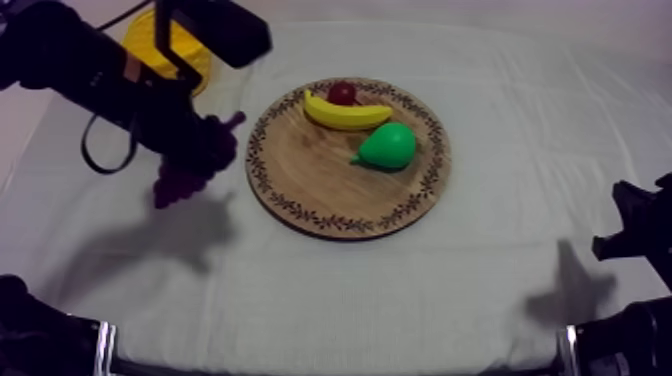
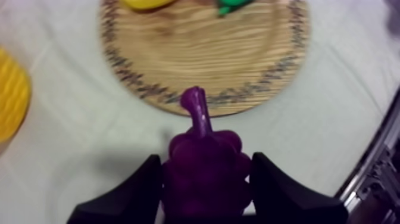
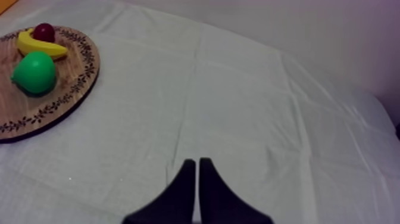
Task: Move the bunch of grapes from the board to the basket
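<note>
The purple bunch of grapes (image 1: 188, 172) hangs above the cloth just left of the wooden board (image 1: 320, 185), clamped in my left gripper (image 1: 196, 152). From the left wrist, the grapes (image 2: 205, 173) sit between the two black fingers (image 2: 140, 193), stem pointing at the board (image 2: 202, 53). The yellow basket (image 1: 150, 42) lies at the back left, partly hidden by my left arm; its edge (image 2: 11, 95) is off to one side of the held grapes. My right gripper (image 3: 197, 173) is shut on nothing, resting at the table's right edge (image 1: 640, 235).
On the board lie a banana (image 1: 345, 113), a small red fruit (image 1: 342, 92) and a green pear (image 1: 388, 147). The right wrist view shows the same banana (image 3: 40, 45), red fruit (image 3: 43, 31) and pear (image 3: 34, 72).
</note>
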{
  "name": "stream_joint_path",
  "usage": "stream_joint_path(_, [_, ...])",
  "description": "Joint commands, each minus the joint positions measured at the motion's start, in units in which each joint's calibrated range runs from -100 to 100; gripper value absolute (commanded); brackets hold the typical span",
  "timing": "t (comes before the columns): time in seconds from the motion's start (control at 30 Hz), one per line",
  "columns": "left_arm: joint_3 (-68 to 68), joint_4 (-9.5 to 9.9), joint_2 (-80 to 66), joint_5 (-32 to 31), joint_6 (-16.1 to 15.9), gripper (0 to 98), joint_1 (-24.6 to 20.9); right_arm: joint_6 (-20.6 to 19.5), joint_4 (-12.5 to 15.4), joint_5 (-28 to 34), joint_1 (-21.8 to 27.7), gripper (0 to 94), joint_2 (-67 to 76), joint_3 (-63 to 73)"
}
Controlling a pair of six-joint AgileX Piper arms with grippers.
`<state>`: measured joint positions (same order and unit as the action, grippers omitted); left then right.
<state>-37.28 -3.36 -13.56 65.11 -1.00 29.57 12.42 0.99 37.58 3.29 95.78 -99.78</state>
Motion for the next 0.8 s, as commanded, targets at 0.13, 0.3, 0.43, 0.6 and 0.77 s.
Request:
stream_joint_path(0.13, [-5.46,0.23,-3.60,-0.66,-0.36,45.3,-10.40,0.01,0.01,0.00,0.00,0.3,-0.02,0.01])
stream_joint_path(0.3, [-3.63,1.49,-1.71,-1.21,-0.12,45.2,-15.91,-0.02,0.01,0.00,0.00,0.3,-0.02,0.01])
stream_joint_path(0.43, [2.68,1.77,1.52,0.07,-0.07,45.1,-18.99,0.00,0.01,0.00,0.00,0.3,-0.02,0.01])
stream_joint_path(0.6, [12.92,2.17,6.55,2.31,0.55,45.5,-21.15,0.01,0.01,0.00,0.00,0.3,-0.02,0.01])
stream_joint_path(0.77, [24.89,2.88,12.80,5.21,1.20,46.3,-22.64,0.01,0.01,0.00,0.00,0.3,-0.02,0.01])
